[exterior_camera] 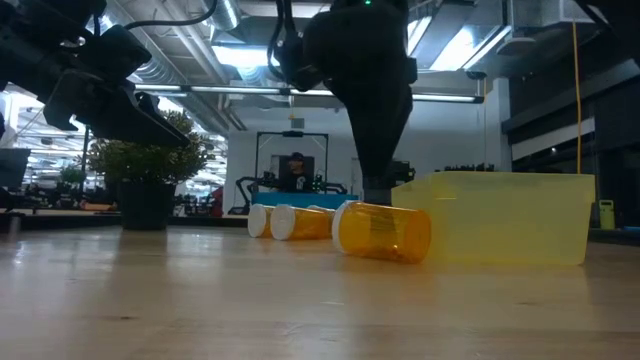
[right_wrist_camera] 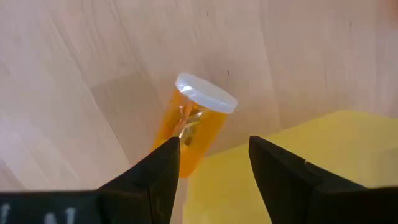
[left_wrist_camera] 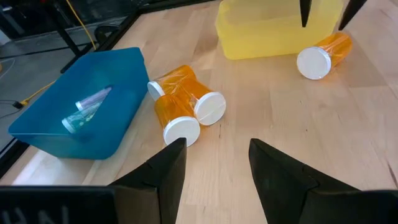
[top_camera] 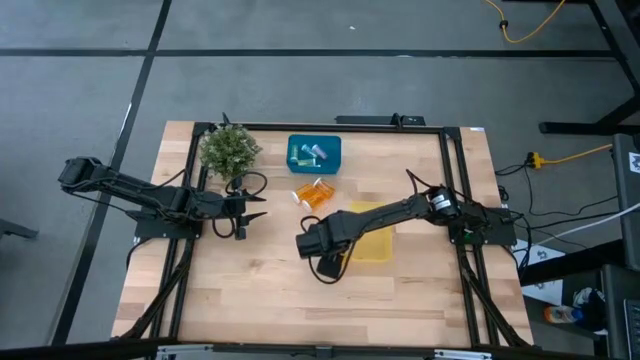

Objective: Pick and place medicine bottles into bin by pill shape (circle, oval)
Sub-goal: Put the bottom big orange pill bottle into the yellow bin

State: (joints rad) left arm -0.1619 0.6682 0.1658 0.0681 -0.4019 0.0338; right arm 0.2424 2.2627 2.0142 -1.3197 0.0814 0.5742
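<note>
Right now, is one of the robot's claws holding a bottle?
No. The right gripper is open above an orange medicine bottle lying beside the yellow bin, not touching it. The left gripper is open and empty.

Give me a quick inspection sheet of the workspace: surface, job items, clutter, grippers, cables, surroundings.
Surface: wooden table, bare in front.
Job's things: three orange bottles lying capped; one beside the yellow bin; blue bin holds pale bottles.
Clutter: potted plant.
Grippers: left gripper open, empty; right gripper open above the lone bottle.
Cables: yellow cable on floor.
Surroundings: person seated behind.
</note>
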